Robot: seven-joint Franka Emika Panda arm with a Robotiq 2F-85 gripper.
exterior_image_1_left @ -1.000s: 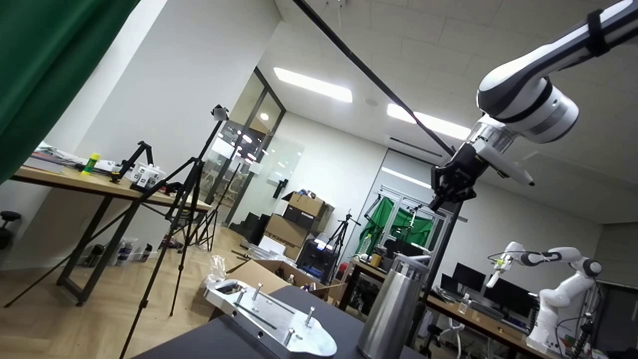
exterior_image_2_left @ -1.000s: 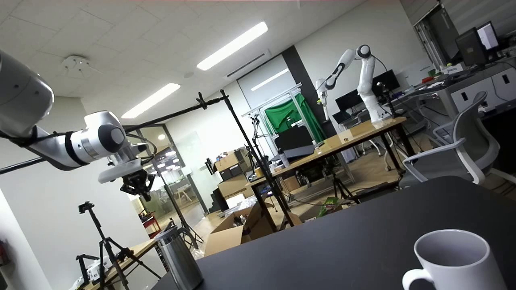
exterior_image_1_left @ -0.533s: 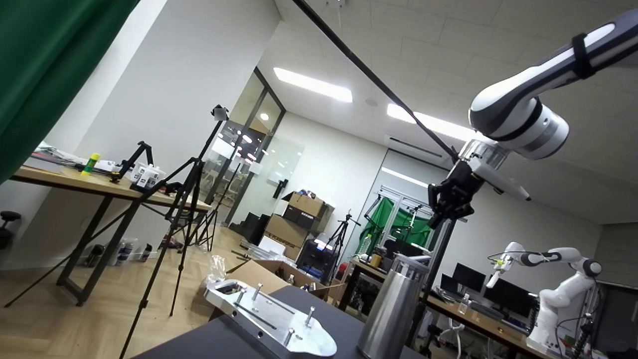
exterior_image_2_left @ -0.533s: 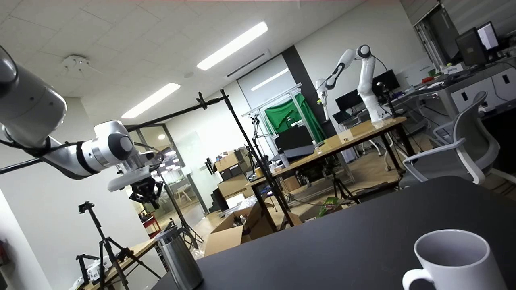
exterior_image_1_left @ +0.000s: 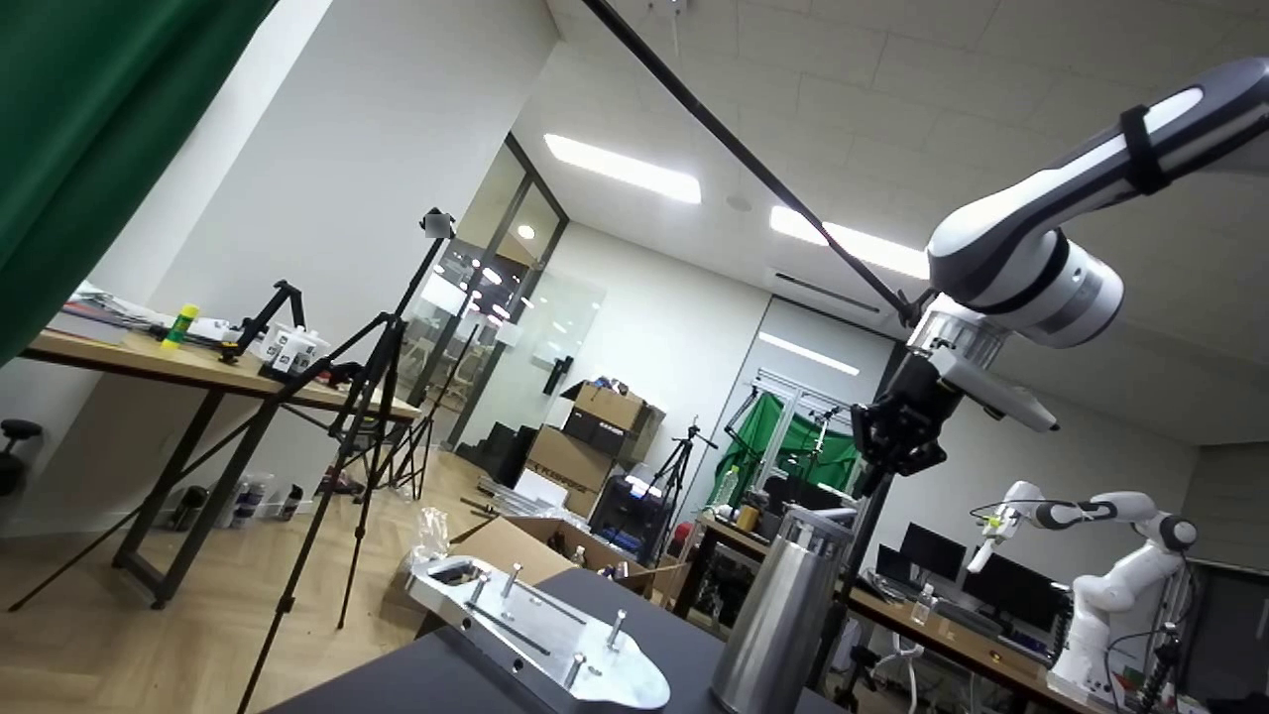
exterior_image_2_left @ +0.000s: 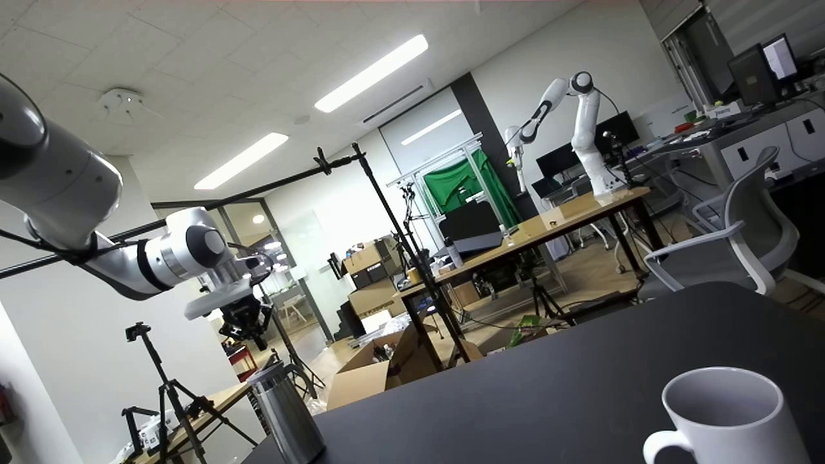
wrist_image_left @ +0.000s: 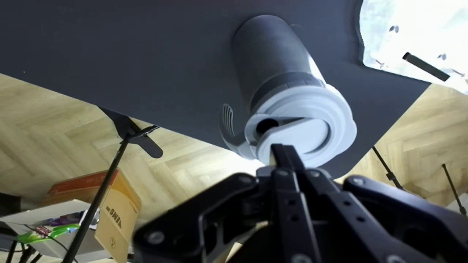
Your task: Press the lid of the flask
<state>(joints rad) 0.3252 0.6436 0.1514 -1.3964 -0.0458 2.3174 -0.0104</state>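
The flask is a tall brushed steel cylinder standing upright on the dark table; it also shows in an exterior view and in the wrist view. Its round lid looks light grey from above, with a raised flat tab and a dark hole near the handle side. The lid also tops the flask in both exterior views. My gripper is shut and empty, its fingertips together. They point down above the lid, and a small gap shows between them and the lid in an exterior view.
A metal plate with upright bolts lies beside the flask. A white mug stands on the dark table. The handle sticks out from the flask. A black pole rises behind the flask.
My gripper has moved down towards the top of the flask, to the right and down in an exterior view. It stays shut. The flask has not moved.
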